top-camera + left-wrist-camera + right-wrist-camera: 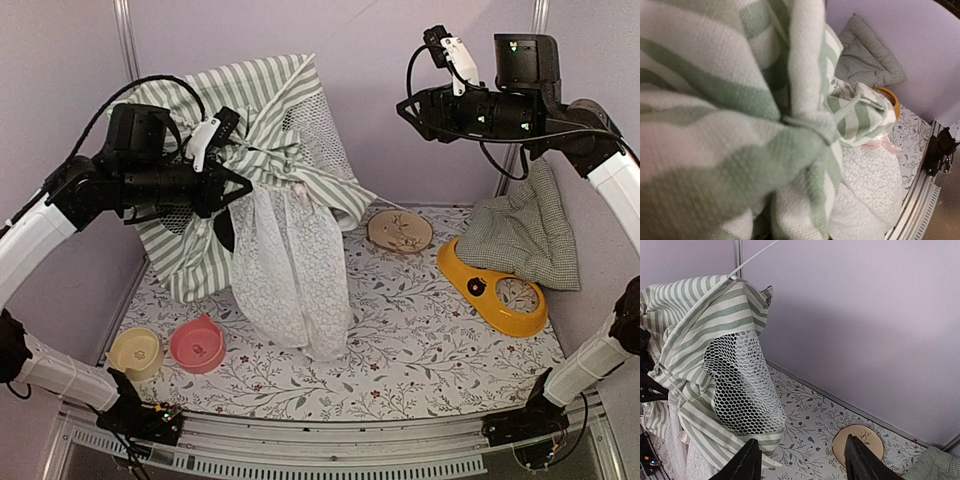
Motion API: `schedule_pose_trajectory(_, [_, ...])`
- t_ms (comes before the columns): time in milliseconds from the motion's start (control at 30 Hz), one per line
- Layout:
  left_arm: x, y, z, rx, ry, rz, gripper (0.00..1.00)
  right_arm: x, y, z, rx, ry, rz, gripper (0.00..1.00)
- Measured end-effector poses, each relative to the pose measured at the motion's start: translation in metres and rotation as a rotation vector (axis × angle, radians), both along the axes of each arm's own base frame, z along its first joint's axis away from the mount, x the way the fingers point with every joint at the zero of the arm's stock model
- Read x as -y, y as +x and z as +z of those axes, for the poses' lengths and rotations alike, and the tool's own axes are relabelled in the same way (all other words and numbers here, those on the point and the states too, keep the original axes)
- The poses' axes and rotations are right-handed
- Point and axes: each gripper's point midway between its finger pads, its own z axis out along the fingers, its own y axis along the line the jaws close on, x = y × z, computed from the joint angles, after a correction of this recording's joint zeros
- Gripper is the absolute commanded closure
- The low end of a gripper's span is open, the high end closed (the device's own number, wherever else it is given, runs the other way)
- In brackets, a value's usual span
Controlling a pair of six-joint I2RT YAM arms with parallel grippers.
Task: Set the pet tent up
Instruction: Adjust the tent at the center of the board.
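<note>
The left pincer (232,186) is clamped shut on a bunched fold of the green-and-white striped fabric pet tent (262,100). In the left wrist view, gathered stripes fill nearly everything in front of it. The tent hangs crumpled from this pincer. Its white lace curtain (295,270) hangs below the pincer, down to the floral-patterned surface (420,350).

The right pincer (801,439) is in the air, well apart from the tent. Its fingers are spread with nothing between them. Ahead of it and to one side is the tent's net window (742,385). Below it lies a round wooden disc (858,442). Further below and behind it are a green-and-white checked cushion (525,230) and a yellow plastic feeder (492,290).
</note>
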Motion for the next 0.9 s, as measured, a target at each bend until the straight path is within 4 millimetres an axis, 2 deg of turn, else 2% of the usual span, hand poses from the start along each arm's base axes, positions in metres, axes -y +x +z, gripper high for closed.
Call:
schedule_pose_trajectory(133, [-0.017, 0.029, 0.019, 0.012, -0.041, -0.071, 1.00, -0.002, 0.002, -0.003, 0.005, -0.020, 0.004, 0.31])
schedule_pose_trajectory(333, [-0.077, 0.087, 0.080, 0.117, -0.119, -0.052, 1.00, -0.011, 0.006, 0.011, 0.042, -0.032, 0.030, 0.23])
schedule_pose_trajectory(400, [-0.094, 0.096, 0.098, 0.157, -0.139, -0.048, 1.00, -0.013, 0.008, 0.016, 0.060, -0.040, 0.034, 0.20])
schedule_pose_trajectory(567, [-0.120, 0.098, 0.118, 0.188, -0.186, -0.088, 1.00, -0.010, 0.014, 0.004, 0.061, -0.108, 0.030, 0.13])
schedule_pose_trajectory(667, [-0.122, 0.095, 0.122, 0.184, -0.206, -0.136, 1.00, -0.006, 0.021, -0.011, 0.044, -0.154, 0.017, 0.15])
schedule_pose_trajectory(767, [-0.117, 0.094, 0.114, 0.146, -0.223, -0.194, 1.00, -0.004, 0.026, -0.041, -0.015, -0.206, 0.017, 0.16])
schedule_pose_trajectory(900, [-0.113, 0.097, 0.097, 0.100, -0.230, -0.242, 1.00, 0.001, 0.013, -0.109, -0.162, -0.267, 0.053, 0.16])
